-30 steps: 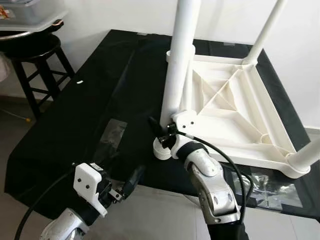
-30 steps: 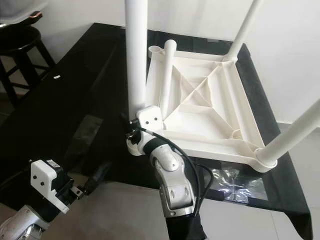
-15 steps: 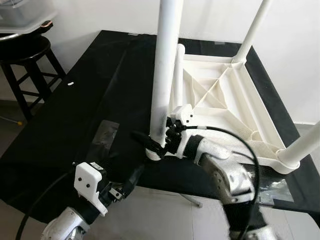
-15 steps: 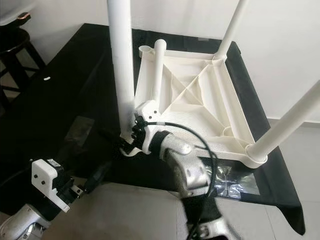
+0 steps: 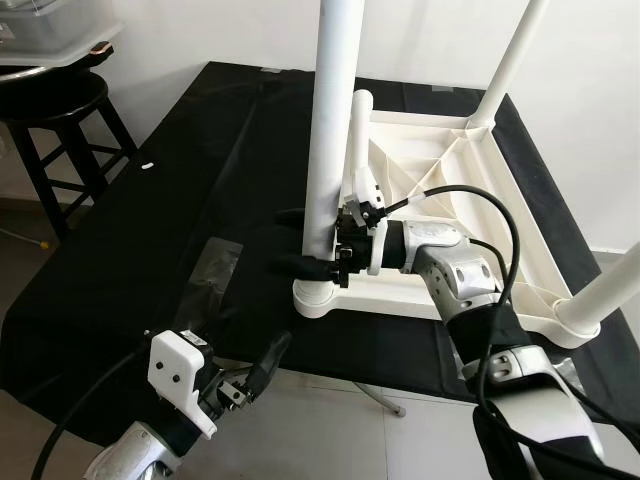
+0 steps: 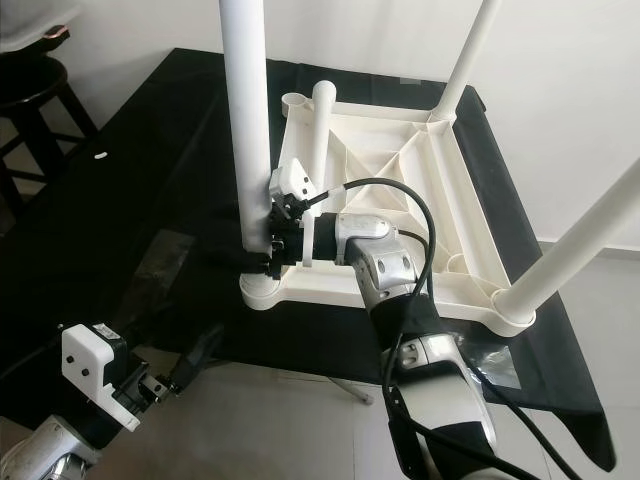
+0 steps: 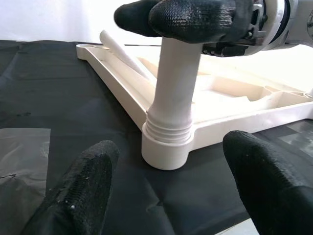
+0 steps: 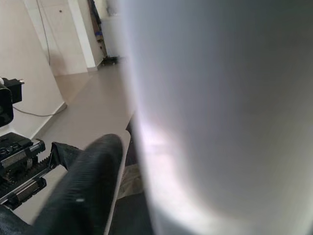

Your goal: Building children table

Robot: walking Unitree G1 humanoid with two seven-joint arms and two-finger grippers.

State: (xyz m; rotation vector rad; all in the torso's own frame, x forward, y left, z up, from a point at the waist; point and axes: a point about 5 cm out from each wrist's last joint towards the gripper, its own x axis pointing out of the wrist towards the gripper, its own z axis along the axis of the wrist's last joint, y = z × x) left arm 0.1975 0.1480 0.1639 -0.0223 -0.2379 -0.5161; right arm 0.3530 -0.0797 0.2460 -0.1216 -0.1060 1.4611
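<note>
**Three legs up on the flipped kids' table, right gripper open round the near one**

Three white legs stand upright on the upside-down white table top [image 5: 470, 215], which lies ribbed side up on a black cloth [image 5: 190, 200] over the work surface; the near-left leg [image 5: 330, 130] sits in its corner socket [image 5: 318, 297], and the left wrist view shows thread rings at its base just above the socket rim, so it doesn't look fully seated; the other two, the far-right leg [image 5: 508, 62] and the near-right leg [image 5: 605, 297], stand in their own corners; a fourth leg [image 5: 357, 150] lies loose and slanted across the underside, near the far-left corner.

The right gripper [image 5: 322, 243] reaches in from the table-top side and has its black fingers [image 7: 195, 19] open around the near-left leg, low down, a bit above the socket; the right wrist view is mostly blurry white tube with one finger beside it.

The left gripper [image 5: 262, 362] hangs off the near edge of the cloth, touching nothing; its fingertips [image 7: 88, 186] are spread wide, with the socket seen between them further off.

Some clear plastic wrap [image 5: 210, 270] lies flat on the cloth left of the socket; a black stool [image 5: 60, 130] stands off to the far left with a clear plastic bin [image 5: 50, 30] on top.
</note>
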